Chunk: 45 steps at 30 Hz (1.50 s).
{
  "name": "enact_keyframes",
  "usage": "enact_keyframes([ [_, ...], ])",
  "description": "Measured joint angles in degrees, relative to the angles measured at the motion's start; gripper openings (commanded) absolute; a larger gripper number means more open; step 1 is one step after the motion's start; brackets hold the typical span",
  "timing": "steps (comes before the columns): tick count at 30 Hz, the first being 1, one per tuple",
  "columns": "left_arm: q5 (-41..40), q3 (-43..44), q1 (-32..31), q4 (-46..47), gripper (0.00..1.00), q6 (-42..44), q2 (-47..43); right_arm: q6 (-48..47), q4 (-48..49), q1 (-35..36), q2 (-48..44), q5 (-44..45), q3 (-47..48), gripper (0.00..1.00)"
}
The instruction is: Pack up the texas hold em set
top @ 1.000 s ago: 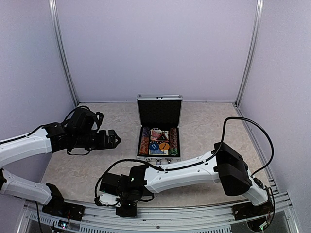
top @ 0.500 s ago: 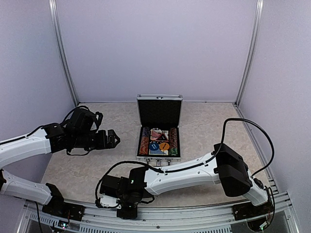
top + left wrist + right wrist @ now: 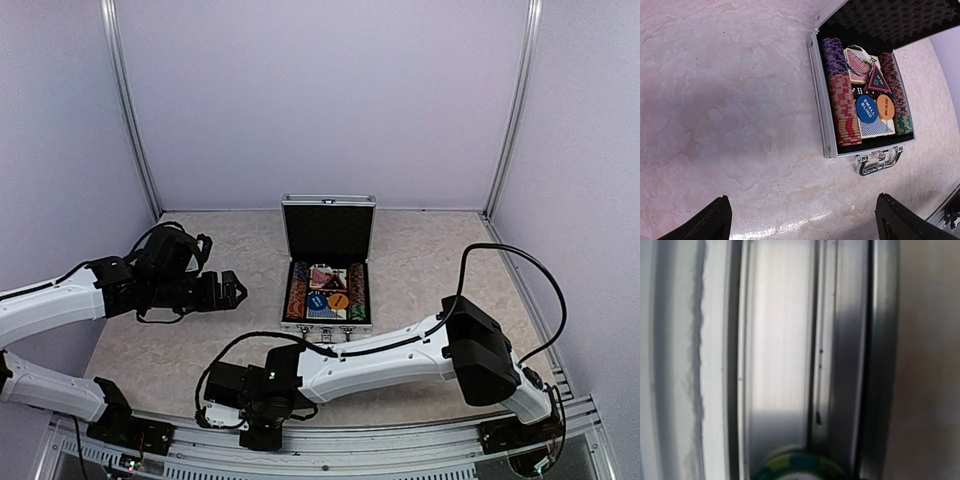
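We counted one case (image 3: 821, 116), two chip rows (image 3: 842, 107), two discs (image 3: 867, 109), one triangle (image 3: 878, 80); left gripper (image 3: 804, 219) spread wide, right gripper (image 3: 262, 430) unclear.

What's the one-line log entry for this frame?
case: open, lid up; left gripper: open, left of case; right gripper: low at front rail, green chip in view, grip unclear

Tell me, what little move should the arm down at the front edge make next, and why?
Probably lift the green chip off the metal rail, toward the open case. The right tool is down at the front edge, its camera shows that chip against the rail, and the case already holds chips and cards. Whether it is gripped cannot be told.
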Motion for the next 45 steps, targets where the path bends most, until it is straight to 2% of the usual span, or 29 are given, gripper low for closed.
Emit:
enact_keyframes([
  [11, 0.98, -0.94, 0.00, 0.63, 0.99, -0.02, -0.28, -0.20, 0.00, 0.15, -2.54, 4.83, -2.60, 0.38],
  [18, 3.50, -3.54, 0.07, 3.45, 0.99, -0.04, 0.55, -0.09, 1.68, -1.05, -6.40, 7.48, -9.01, 0.39],
  [25, 8.48, -7.04, 0.11, 8.55, 0.99, -0.57, 5.40, 0.31, 4.11, -3.50, -13.38, 9.84, -16.52, 0.39],
  [37, 19.74, -12.57, 0.09, 23.65, 0.94, -1.20, 10.14, 1.38, 10.05, -9.31, -29.35, 13.27, -29.53, 0.39],
  [45, 29.73, -15.06, -0.94, 36.63, 0.91, -3.30, 10.40, 1.40, 13.22, -11.61, -32.94, 15.72, -32.61, 0.39],
])
